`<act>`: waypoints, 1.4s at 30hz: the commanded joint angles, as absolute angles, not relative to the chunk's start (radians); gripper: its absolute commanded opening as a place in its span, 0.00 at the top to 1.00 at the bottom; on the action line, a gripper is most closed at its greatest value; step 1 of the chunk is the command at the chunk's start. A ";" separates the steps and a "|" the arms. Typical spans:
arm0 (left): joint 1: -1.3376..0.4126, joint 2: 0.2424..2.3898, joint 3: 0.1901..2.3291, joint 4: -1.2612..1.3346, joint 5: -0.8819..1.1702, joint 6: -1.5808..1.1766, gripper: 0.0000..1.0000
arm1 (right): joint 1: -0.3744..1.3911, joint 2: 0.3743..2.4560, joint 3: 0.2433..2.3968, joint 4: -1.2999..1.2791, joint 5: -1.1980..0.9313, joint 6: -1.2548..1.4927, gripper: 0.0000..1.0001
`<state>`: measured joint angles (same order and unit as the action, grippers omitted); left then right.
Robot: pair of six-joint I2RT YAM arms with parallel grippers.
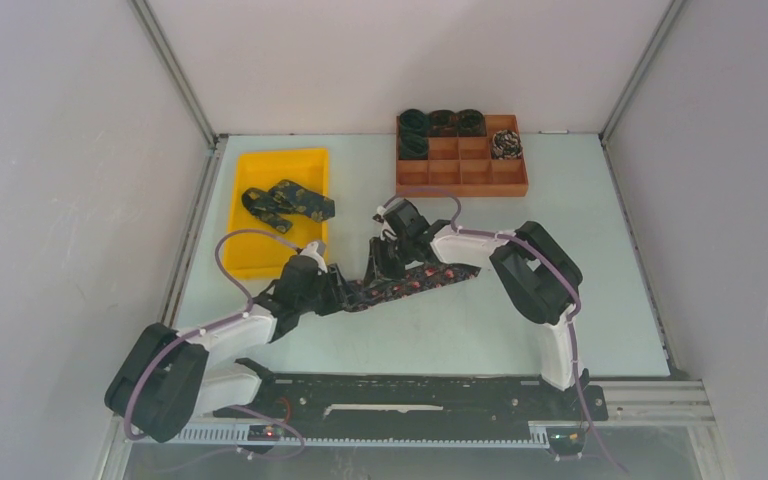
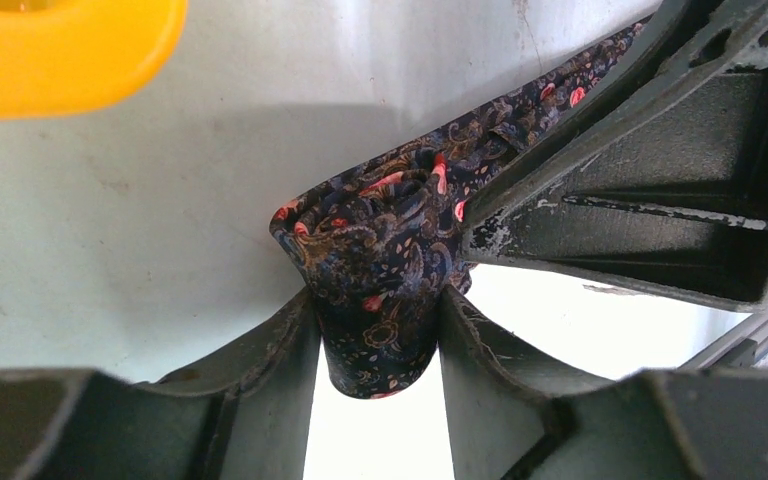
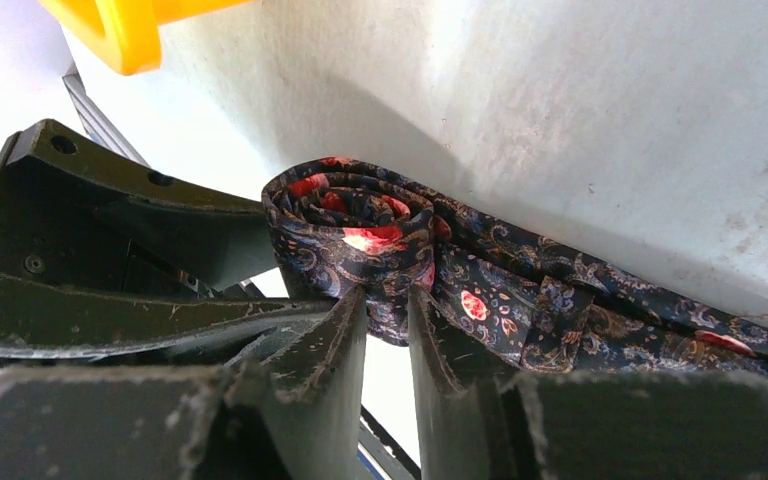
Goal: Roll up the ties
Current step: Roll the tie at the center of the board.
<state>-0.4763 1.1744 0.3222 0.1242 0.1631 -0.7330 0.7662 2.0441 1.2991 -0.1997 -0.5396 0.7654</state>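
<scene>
5 rolled ties, 1 part-rolled tie, approx 2 loose ties; 1 box, 1 yellow bin.

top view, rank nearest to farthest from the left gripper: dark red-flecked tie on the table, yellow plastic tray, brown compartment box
1. dark red-flecked tie: held by the left gripper.
2. yellow plastic tray: just behind, left side.
3. brown compartment box: far back, right.

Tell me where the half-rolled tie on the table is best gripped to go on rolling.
Probably the coil itself, pinched across its round sides from the end opposite the tail: it stands proud of the table, while the tail lies flat.
</scene>
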 commanded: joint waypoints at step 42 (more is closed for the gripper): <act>-0.581 1.347 0.778 -0.614 -0.242 -0.542 0.73 | 0.675 1.818 1.290 -0.402 -0.315 0.695 0.77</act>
<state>-0.5476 1.3094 0.7094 -0.5037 -0.1192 -0.5655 0.6933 1.9057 1.3048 -0.3996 -0.3370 0.7029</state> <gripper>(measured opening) 0.284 0.222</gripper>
